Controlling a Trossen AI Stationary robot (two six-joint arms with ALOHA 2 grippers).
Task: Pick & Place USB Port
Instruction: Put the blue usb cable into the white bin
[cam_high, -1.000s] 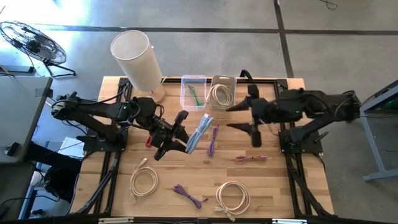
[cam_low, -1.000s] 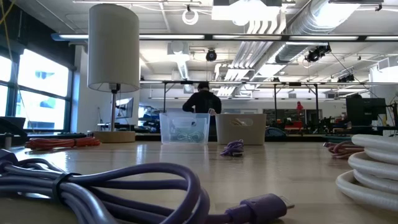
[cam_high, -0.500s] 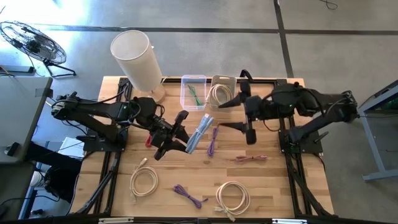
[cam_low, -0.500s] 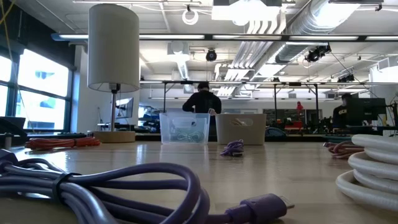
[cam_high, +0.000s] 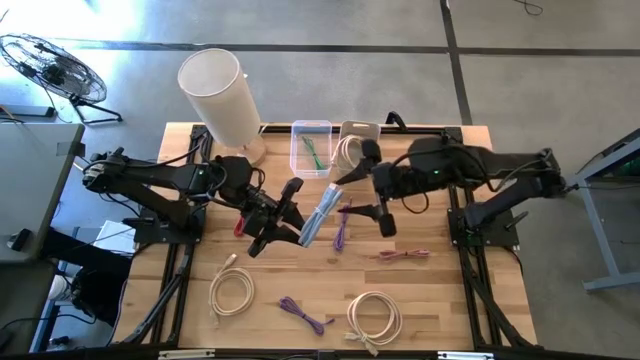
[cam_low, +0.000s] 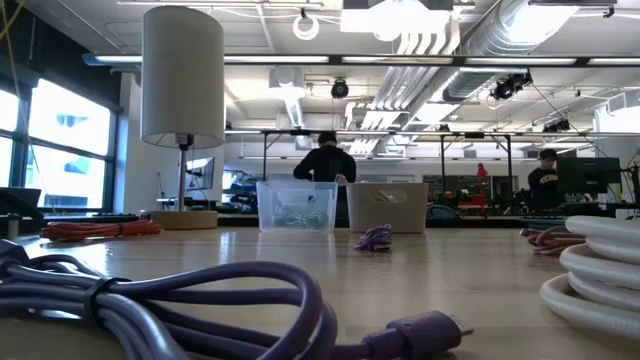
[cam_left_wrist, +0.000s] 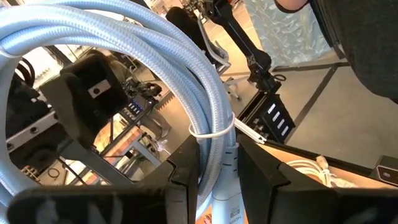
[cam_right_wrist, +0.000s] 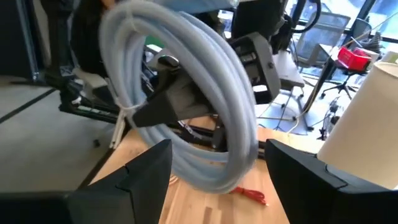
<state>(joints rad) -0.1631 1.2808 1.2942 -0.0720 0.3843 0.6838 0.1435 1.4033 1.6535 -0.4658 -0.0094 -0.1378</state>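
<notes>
Light-blue cable coil, seen from above, hangs over the table near the two bins, clamped in the left gripper. The right gripper sits just beside the coil, jaws spread wide. The left wrist view shows fingers pinching the cable. In the right wrist view, open fingers frame the coil near the white lamp.

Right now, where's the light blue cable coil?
High view: the light blue cable coil sits mid-table in the left hand, with the open right hand close beside it.
</notes>
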